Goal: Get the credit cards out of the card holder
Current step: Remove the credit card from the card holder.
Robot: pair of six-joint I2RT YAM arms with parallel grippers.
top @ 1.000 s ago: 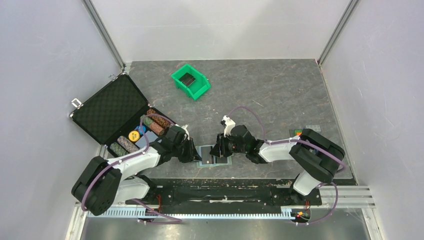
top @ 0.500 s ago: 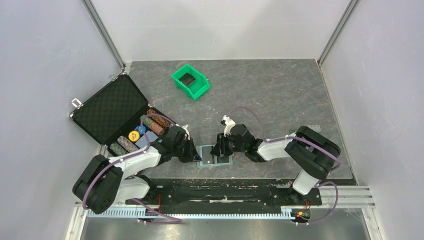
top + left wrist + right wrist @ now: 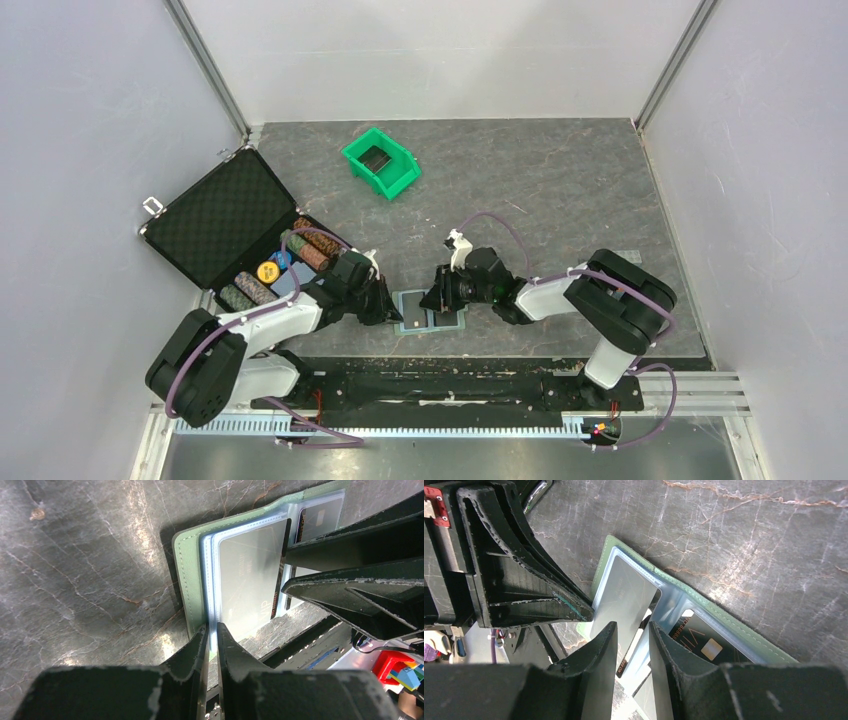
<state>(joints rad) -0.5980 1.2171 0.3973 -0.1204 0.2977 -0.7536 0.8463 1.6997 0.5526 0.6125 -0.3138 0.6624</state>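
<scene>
The card holder (image 3: 186, 575) lies open on the desk (image 3: 749, 540) between the 2 tools, the left tool (image 3: 212, 630) clamped on its sleeve edge, while the nearer right tool (image 3: 633, 630), jaws apart, straddles the inner long edge of 1 credit card (image 3: 624, 600).

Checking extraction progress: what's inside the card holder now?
Card holder lies open: a dark chip card in one clear sleeve, a glare-washed card in the next. Anything stacked beneath is hidden.
</scene>
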